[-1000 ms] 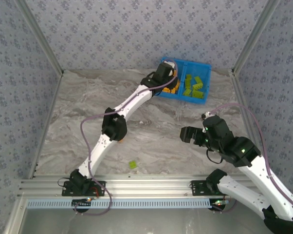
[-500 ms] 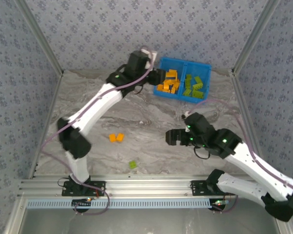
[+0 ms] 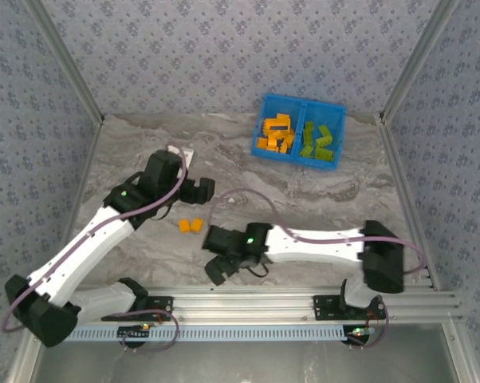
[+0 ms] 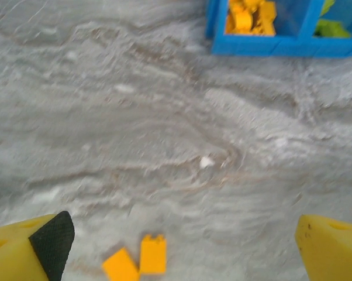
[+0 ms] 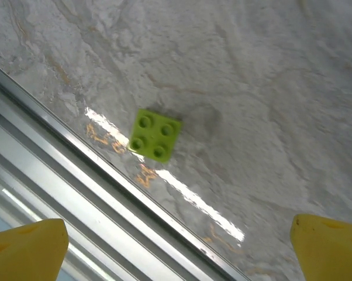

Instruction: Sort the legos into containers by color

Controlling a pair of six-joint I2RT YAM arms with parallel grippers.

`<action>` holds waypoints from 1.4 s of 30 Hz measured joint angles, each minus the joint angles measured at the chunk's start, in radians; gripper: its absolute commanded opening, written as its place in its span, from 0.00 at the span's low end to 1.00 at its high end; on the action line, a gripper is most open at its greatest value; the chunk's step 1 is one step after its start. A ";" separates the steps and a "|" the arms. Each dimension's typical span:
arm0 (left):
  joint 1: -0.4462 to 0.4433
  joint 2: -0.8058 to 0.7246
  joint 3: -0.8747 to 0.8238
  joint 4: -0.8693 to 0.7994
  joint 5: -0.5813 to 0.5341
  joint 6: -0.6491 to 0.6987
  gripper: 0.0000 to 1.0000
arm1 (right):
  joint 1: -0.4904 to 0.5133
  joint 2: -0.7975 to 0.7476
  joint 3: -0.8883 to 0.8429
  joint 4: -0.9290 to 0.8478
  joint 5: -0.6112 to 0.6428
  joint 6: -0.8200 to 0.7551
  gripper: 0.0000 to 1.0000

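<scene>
The left pincer [image 3: 200,190] [image 4: 182,240] hangs released over the grey, marble-veined table [image 3: 144,144]. Its 2 blunt yellow fingers [image 4: 331,249] are spread wide with nothing between them, and one carries a matte black pad. Just below it, between the fingers in the wrist view, lie 2 loose orange bricks [image 3: 190,226] [image 4: 135,262]. They are small glossy blocks touching side by side, one turned slightly against the other.

Well beyond this pincer stands the bright blue bin [image 3: 296,163] [image 4: 269,45], a smooth-walled rectangular plastic box split by a central divider [image 3: 298,132]. The compartment to the left of the divider holds a heap of orange legos [image 3: 276,134] [image 4: 249,14]. The compartment to its right holds lime green legos [image 3: 318,140] [image 4: 331,26].

The right pincer [image 3: 216,267] [image 5: 176,249] is likewise released, its yellow foam tips far apart, pointing down close to the table's near edge. Below it, between the tips in the wrist view, a green brick [image 5: 155,134] lies flat. It is a square lime plate with 4 round studs, alone on the stone-patterned surface. Just beside the brick runs a grooved aluminium rail [image 5: 47,187] [image 3: 248,303], and bright glare streaks mark the glossy table edge next to it.
</scene>
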 measured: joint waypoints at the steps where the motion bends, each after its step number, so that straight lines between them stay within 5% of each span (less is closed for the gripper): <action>1: 0.003 -0.035 -0.017 -0.026 -0.012 -0.006 0.99 | 0.005 0.040 0.020 0.005 0.002 0.000 1.00; 8: 0.006 -0.195 -0.113 -0.118 -0.053 -0.051 0.99 | 0.006 0.207 0.072 0.015 0.003 0.009 0.83; 13: 0.006 -0.216 -0.167 -0.137 -0.059 -0.069 0.99 | 0.006 0.261 0.086 0.015 0.002 0.034 0.57; 21: 0.006 -0.212 -0.171 -0.133 -0.059 -0.072 0.99 | 0.007 0.270 0.086 0.016 0.019 0.069 0.32; 27: 0.006 -0.212 -0.178 -0.133 -0.059 -0.072 0.99 | 0.007 0.227 0.058 0.018 0.062 0.085 0.30; 34: 0.006 -0.225 -0.178 -0.104 -0.062 -0.077 0.99 | -0.029 -0.002 0.005 -0.044 0.175 0.096 0.31; 38: 0.006 -0.267 -0.179 -0.071 -0.057 -0.076 0.99 | -0.164 -0.189 -0.018 -0.054 0.218 0.082 0.33; 42: 0.006 -0.296 -0.190 -0.033 -0.051 -0.076 0.99 | -0.430 -0.304 -0.027 -0.041 0.228 0.010 0.34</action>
